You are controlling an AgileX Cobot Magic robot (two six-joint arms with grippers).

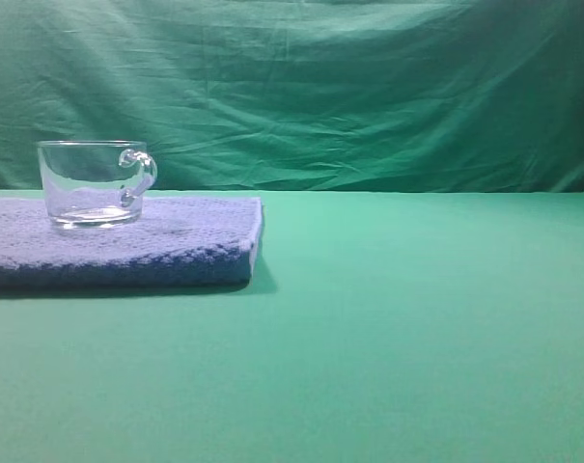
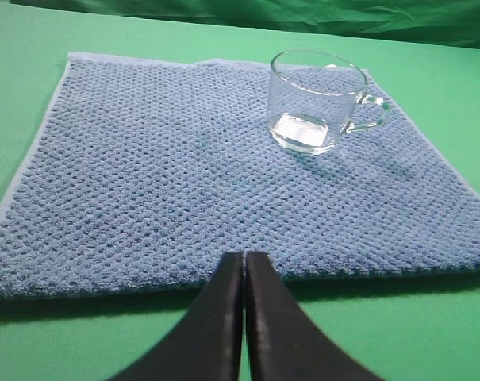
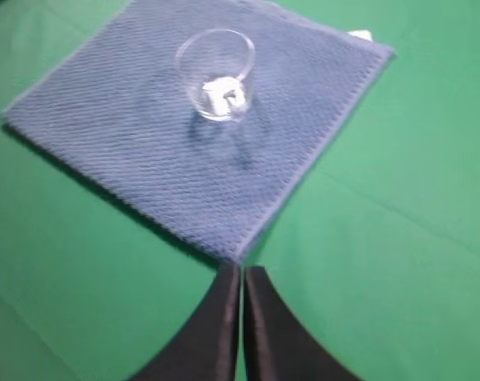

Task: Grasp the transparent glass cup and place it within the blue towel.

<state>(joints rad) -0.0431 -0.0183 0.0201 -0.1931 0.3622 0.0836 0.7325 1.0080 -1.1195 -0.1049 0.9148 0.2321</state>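
Observation:
The transparent glass cup (image 1: 94, 183) stands upright on the blue towel (image 1: 176, 246) at the left of the exterior high view, its handle to the right. From the left wrist the cup (image 2: 319, 101) sits on the towel's (image 2: 160, 182) far right part. My left gripper (image 2: 244, 255) is shut and empty, hovering at the towel's near edge. In the right wrist view the cup (image 3: 217, 73) rests near the middle of the towel (image 3: 144, 143), while my right gripper (image 3: 241, 270) is shut and empty, just off the towel's near corner. Neither gripper shows in the exterior high view.
A green cloth covers the table (image 1: 417, 328) and hangs as a backdrop (image 1: 320, 87) behind it. A small white tag (image 3: 360, 35) pokes out at the towel's far corner.

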